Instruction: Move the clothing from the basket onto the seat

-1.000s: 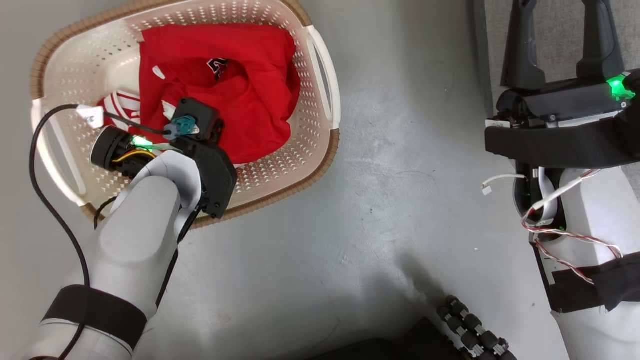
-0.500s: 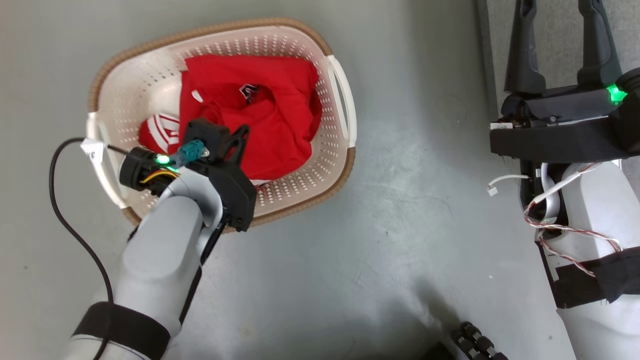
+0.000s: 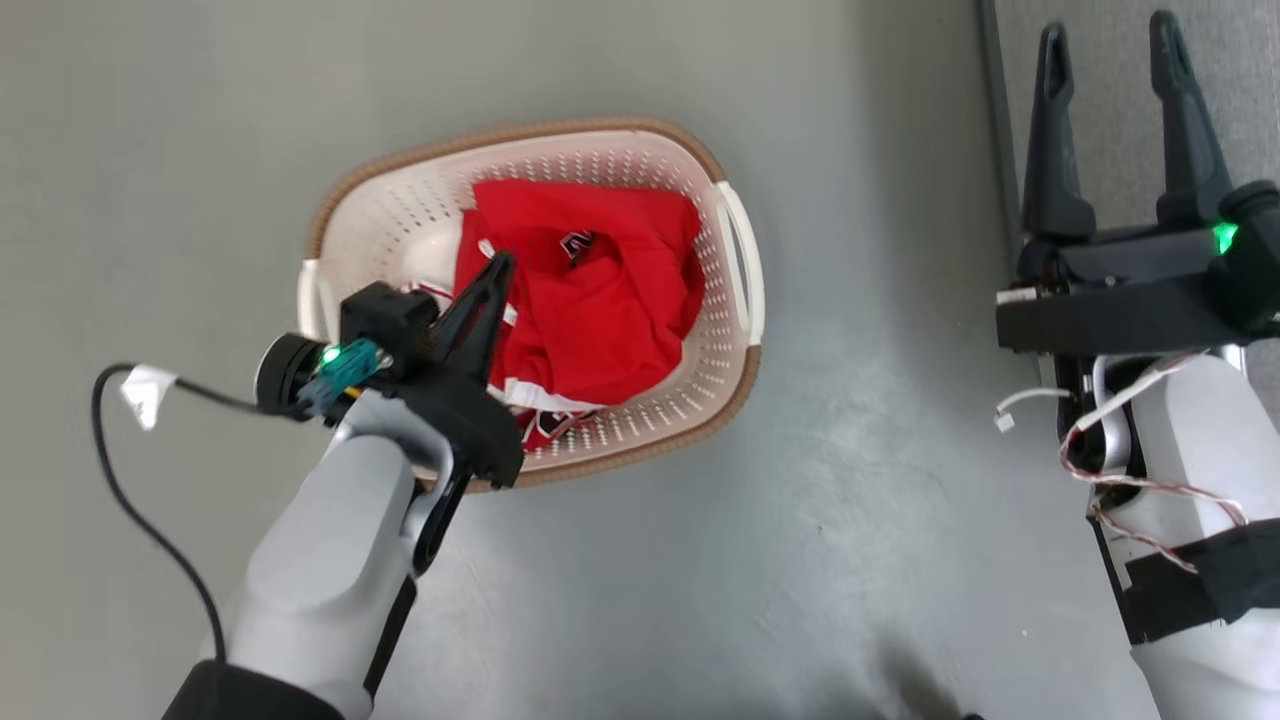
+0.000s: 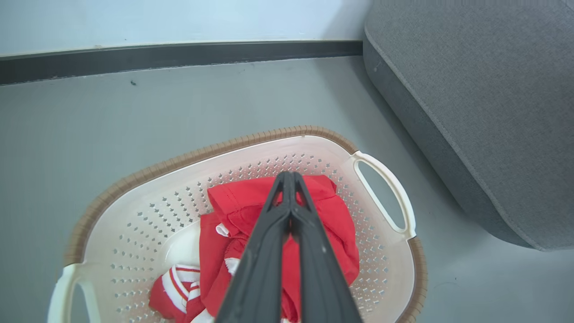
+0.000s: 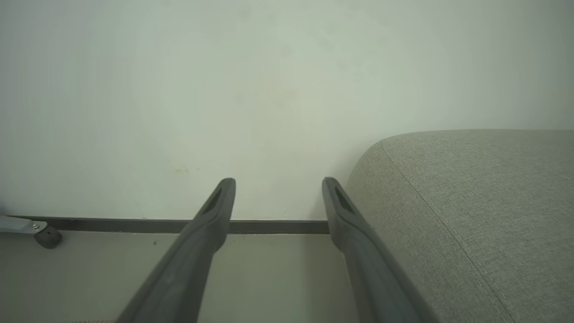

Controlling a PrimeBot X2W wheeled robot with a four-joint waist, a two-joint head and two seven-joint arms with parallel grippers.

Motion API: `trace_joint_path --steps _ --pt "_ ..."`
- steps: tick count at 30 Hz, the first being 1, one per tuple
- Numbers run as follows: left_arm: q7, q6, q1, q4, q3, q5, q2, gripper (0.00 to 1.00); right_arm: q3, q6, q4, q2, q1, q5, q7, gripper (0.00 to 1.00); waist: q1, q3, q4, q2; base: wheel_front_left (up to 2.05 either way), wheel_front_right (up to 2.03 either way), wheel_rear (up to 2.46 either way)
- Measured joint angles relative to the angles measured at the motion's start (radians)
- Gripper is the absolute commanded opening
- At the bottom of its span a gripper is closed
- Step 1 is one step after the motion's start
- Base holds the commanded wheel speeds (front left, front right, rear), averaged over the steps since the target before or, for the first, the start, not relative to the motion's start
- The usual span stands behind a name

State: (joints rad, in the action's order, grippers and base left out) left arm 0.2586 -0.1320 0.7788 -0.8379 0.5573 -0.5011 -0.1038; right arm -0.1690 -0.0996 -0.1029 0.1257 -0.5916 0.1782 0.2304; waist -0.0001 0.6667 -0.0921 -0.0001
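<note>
I am at the pick-up step, by my reading, and no grasp is made yet. My left pincer [image 3: 499, 264] hangs over the laundry basket [image 3: 400, 215] in the middle of the head view, its two fingers pressed together tip to tip. In the left wrist view the tips sit over the red heap, and I can see no fabric caught between them. The clothing [image 3: 590, 320] lies bunched inside the basket, mostly toward its right half. It is red cloth with a dark printed patch near the top of the heap and a red-and-white striped piece [image 4: 175, 282] at the lower left of the left wrist view. My right pincer [image 3: 1108, 30] is at the upper right of the head view, fingers spread wide and pinching nothing, over the near edge of the grey sofa seat [image 3: 1250, 100]. The seat stands apart from the basket, with a strip of grey floor [image 3: 850, 500] between them. For the next move I judge that I must part the left fingers, come down on a raised fold of the red cloth and close on it. Then I would lift it clear of the brown rim before carrying it across to the seat. The cloth is limp, so a trailing end could snag the rim and drag the light basket along.
</note>
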Motion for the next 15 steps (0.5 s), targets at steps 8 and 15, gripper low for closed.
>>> trace_joint_path --steps 8,15 --pt "0.0 0.0 -0.097 0.093 -0.074 -0.013 -0.028 1.0 0.016 0.012 -0.045 0.015 0.062 0.014 0.001 1.0 0.0 -0.087 0.044 0.0 0.0 0.0 0.0" --pt "-0.002 0.034 -0.196 0.183 -0.173 -0.045 -0.036 1.0 0.041 0.021 -0.081 0.034 0.14 0.035 0.006 1.0 -0.0001 -0.176 0.082 0.0 0.0 0.0 0.0"
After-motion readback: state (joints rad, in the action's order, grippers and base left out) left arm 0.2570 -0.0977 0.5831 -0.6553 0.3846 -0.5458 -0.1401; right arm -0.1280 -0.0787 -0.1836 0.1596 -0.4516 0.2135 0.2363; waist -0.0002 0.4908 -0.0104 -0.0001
